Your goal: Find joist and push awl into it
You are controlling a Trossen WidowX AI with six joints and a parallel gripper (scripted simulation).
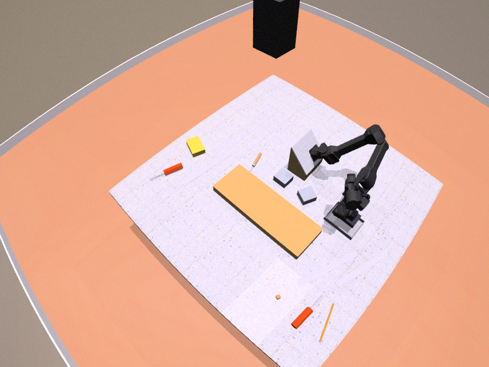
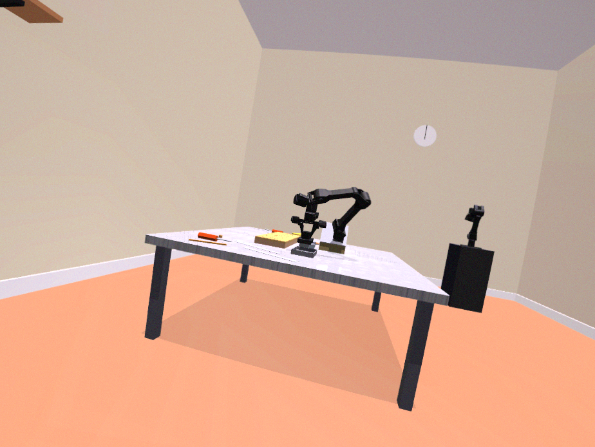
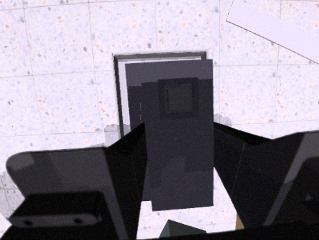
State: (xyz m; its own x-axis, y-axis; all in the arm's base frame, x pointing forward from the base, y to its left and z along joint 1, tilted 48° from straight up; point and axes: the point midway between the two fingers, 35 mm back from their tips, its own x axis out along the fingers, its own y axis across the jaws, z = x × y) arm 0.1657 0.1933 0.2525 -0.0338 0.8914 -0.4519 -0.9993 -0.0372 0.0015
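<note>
My gripper point(image 1: 347, 213) point(image 2: 306, 236) point(image 3: 173, 125) is shut on the dark, box-shaped stud finder point(image 2: 305, 240) point(image 3: 180, 187). It holds it level above the grey tray point(image 1: 340, 226) point(image 2: 304, 252) point(image 3: 119, 100). In the wrist view the stud finder hides most of the tray; the tray's far and left walls show past it. The orange floor panel point(image 1: 268, 211) point(image 2: 276, 242) lies flat beside the tray. The awl point(image 1: 257, 158), with a small orange handle and thin shaft, lies by the panel's far end.
Two grey blocks point(image 1: 283, 177) point(image 1: 307, 195) and a wedge point(image 1: 302, 159) with a slanted face stand between panel and arm. Two red-handled tools point(image 1: 173, 168) point(image 1: 301, 317), a yellow block point(image 1: 195, 146), an orange stick point(image 1: 326, 322) and a tiny orange cube point(image 1: 278, 296) lie farther out.
</note>
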